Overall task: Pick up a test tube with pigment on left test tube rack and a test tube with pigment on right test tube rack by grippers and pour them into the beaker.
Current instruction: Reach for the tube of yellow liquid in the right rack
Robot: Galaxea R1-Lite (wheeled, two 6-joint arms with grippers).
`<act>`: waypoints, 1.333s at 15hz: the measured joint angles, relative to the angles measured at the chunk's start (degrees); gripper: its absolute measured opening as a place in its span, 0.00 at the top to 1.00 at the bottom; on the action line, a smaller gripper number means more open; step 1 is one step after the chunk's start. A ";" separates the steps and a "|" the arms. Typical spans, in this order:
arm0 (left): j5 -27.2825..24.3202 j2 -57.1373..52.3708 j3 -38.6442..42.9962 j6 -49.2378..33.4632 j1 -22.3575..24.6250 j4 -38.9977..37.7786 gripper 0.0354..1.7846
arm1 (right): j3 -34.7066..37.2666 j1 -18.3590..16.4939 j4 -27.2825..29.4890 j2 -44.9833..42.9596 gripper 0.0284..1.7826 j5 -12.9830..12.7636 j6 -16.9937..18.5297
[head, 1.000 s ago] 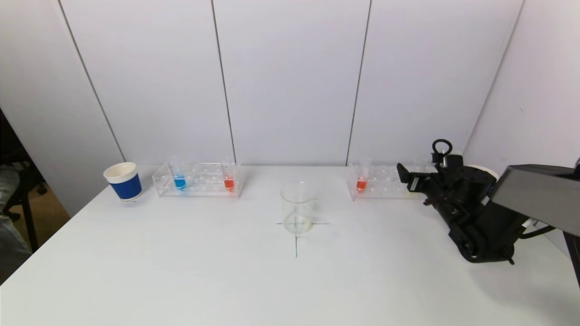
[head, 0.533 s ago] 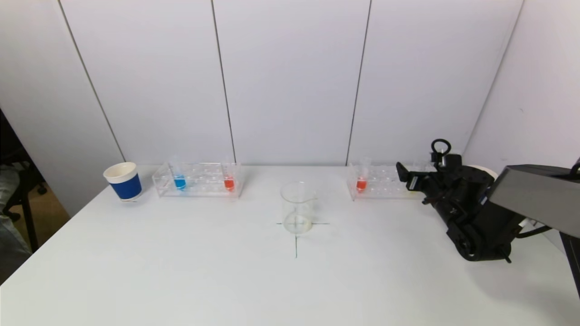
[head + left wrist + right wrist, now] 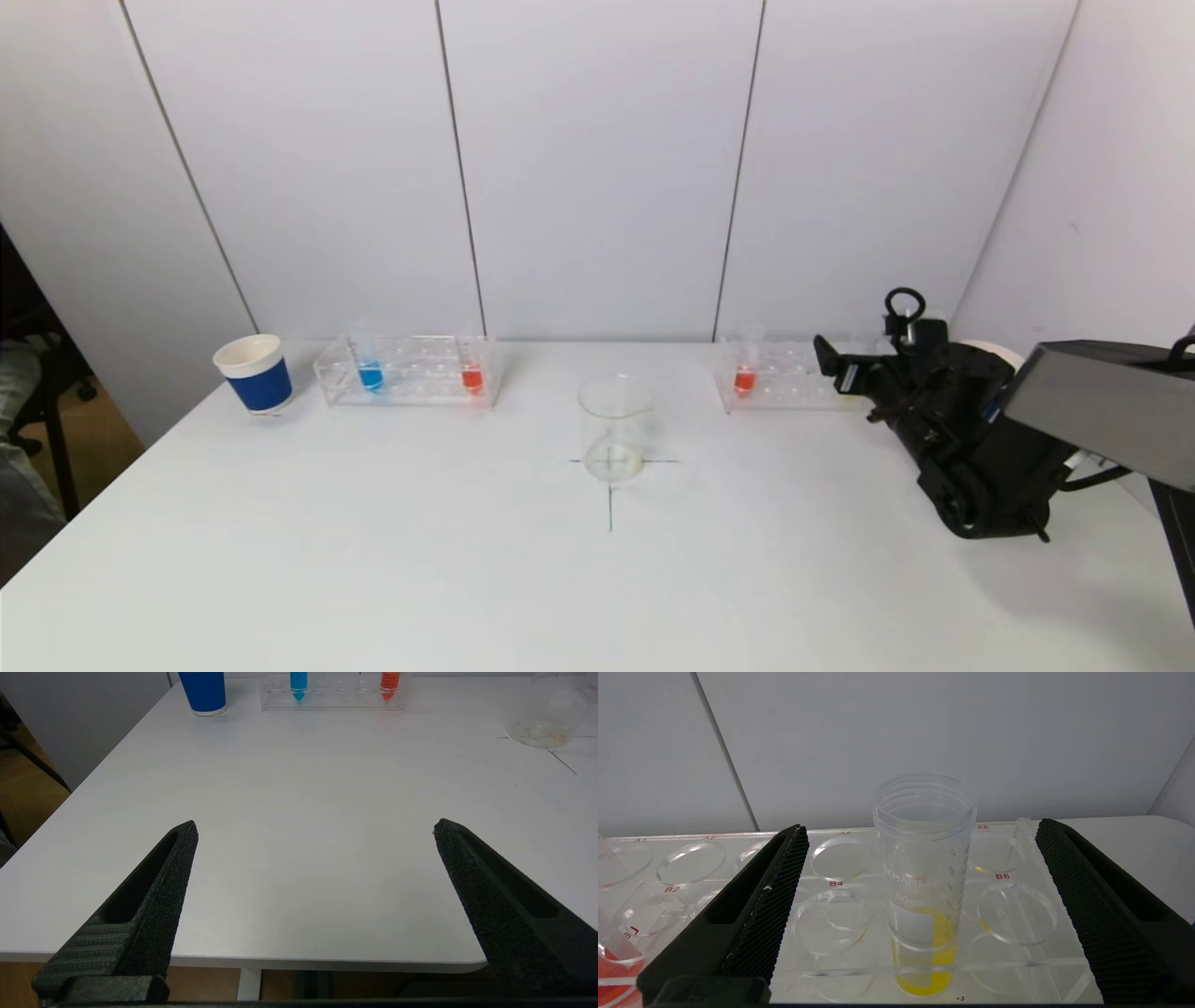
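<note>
A clear beaker stands at the table's middle on a cross mark. The left rack holds a blue tube and an orange-red tube. The right rack holds an orange-red tube and a yellow tube. My right gripper is open, its fingers on either side of the yellow tube and apart from it. In the head view it sits at the rack's right end. My left gripper is open and empty over the table's near left edge, out of the head view.
A blue paper cup stands left of the left rack. A white cup rim peeks from behind the right arm. White wall panels close the back and right. The table's front edge lies under the left gripper.
My right gripper has crept a little forward and left toward the right rack. Nothing else has moved.
</note>
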 joint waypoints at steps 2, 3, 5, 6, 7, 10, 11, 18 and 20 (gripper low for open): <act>0.00 0.00 0.00 0.04 0.00 0.00 0.01 | 0.11 0.09 -0.02 0.00 0.01 -0.24 -0.16; -0.02 0.00 0.00 0.02 -0.02 0.00 0.01 | 0.27 0.12 0.00 -0.02 0.01 -0.46 -0.22; 0.00 0.00 0.00 0.00 -0.02 -0.02 0.01 | 0.44 0.26 -0.02 -0.05 0.01 -0.50 -0.27; 0.00 0.00 0.00 0.02 -0.02 0.00 0.01 | 0.49 0.26 0.00 -0.06 0.01 -0.52 -0.29; 0.00 0.00 0.00 0.02 -0.02 -0.02 0.01 | 0.51 0.28 -0.02 -0.09 0.01 -0.52 -0.33; 0.00 0.00 0.00 0.02 -0.02 -0.02 0.01 | 0.46 0.30 0.00 -0.17 0.01 -0.50 -0.35; 0.00 0.00 0.00 0.02 -0.02 0.00 0.01 | 0.38 0.30 -0.02 -0.17 0.01 -0.52 -0.35; 0.00 0.00 0.00 0.02 -0.02 -0.02 0.01 | 0.07 0.30 0.00 -0.20 0.01 -0.50 -0.38; 0.00 0.00 0.00 0.02 -0.02 0.00 0.01 | 0.00 0.30 0.00 -0.20 0.01 -0.55 -0.35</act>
